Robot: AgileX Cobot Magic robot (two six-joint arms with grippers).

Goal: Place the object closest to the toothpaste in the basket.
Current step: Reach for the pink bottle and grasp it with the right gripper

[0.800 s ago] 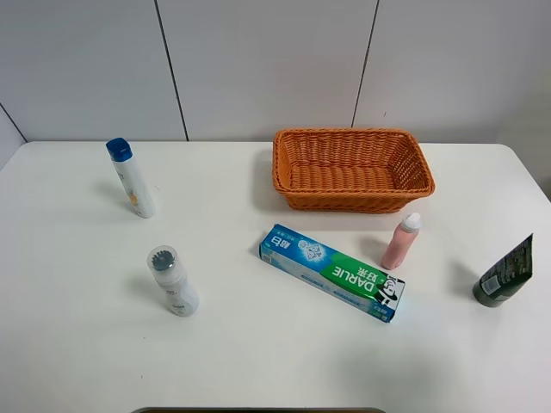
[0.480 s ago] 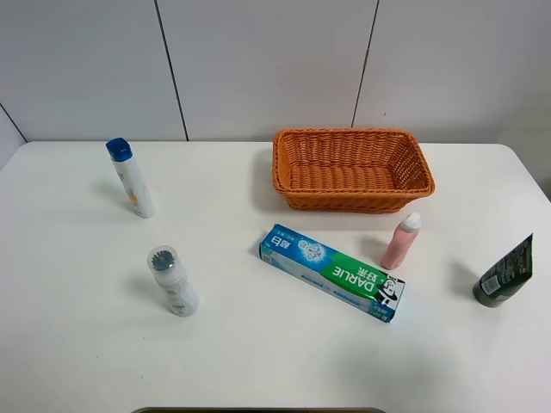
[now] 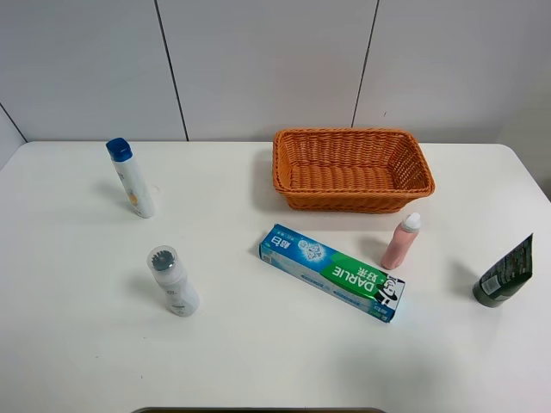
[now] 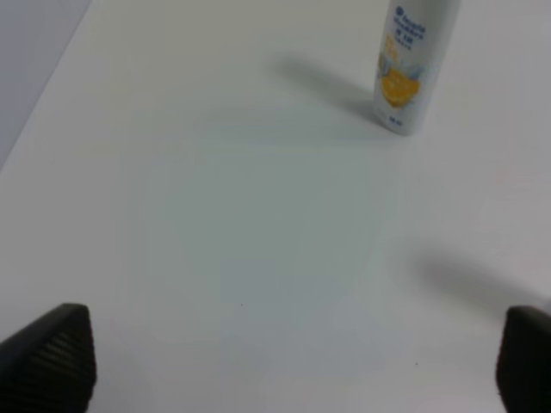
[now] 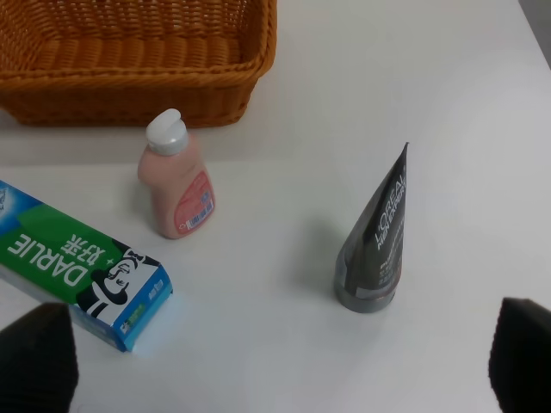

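Exterior high view first: neither of my arms is in shot, just the table (image 3: 258, 361) and the stuff on it. The toothpaste (image 3: 332, 272) box lies flat, middle-right. The pink bottle (image 3: 400, 242) stands upright just beside its right end, so that's my target. It sits between the box and the basket (image 3: 344, 200), which is a bit farther back. The blue-capped bottle (image 3: 132, 178), the clear-capped bottle (image 3: 172, 281) and the dark tube (image 3: 504, 274) are all well apart from the box.

Left wrist view: my left gripper (image 4: 288, 361) has its jaws spread wide with nothing between them, over bare table near the blue-capped bottle. Not much use from there.

Right wrist view: my right gripper (image 5: 275, 361) is also wide open and empty. The pink bottle is ahead of it, the dark tube off to one side, the basket beyond.

My guess is the bottle's light, fairly stiff plastic, smooth enough to slip and easy to tip. I'd grab it around the body below the white cap, keeping the fingers off the toothpaste box.
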